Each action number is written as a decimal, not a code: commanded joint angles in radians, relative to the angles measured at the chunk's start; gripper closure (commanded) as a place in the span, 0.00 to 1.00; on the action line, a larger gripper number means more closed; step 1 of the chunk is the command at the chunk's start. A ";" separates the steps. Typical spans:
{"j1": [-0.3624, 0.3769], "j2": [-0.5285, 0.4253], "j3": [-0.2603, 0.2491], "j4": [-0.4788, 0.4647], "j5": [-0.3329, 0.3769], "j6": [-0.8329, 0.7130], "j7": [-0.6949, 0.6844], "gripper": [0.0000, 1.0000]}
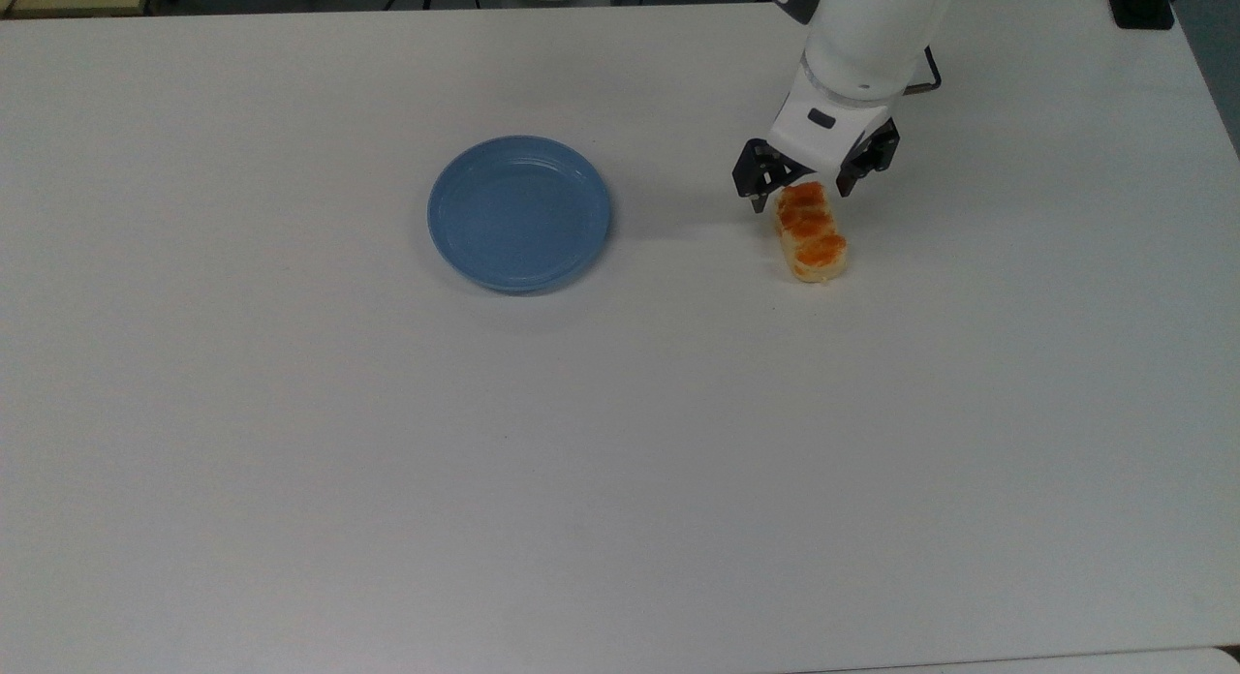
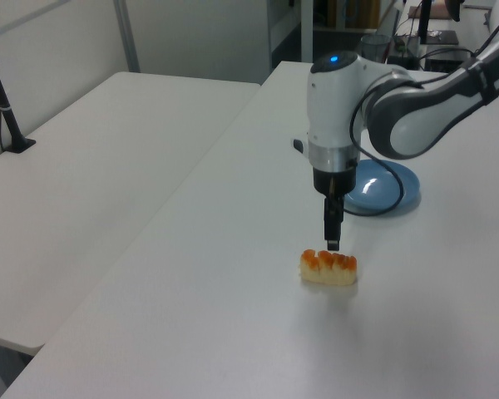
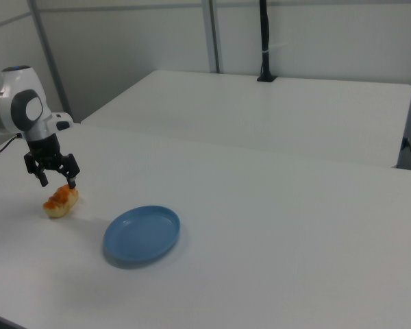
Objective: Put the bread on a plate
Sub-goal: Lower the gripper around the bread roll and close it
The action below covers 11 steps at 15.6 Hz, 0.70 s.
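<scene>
Bread and plate apart on the counter
In the top view the bread (image 1: pixel 811 232) lies right of the plate (image 1: pixel 519 213).

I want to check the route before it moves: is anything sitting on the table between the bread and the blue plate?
Nothing visible. Bare white table separates the bread from the plate, and the open gripper hangs directly over the bread's far end.
</scene>
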 commanded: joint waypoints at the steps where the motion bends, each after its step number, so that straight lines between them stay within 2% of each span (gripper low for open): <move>1: 0.015 0.029 0.014 -0.033 -0.022 0.086 0.053 0.00; 3: 0.020 0.051 0.034 -0.032 -0.047 0.123 0.096 0.00; 7: 0.023 0.097 0.034 -0.027 -0.064 0.146 0.120 0.00; 11: 0.021 0.102 0.036 -0.027 -0.072 0.152 0.122 0.00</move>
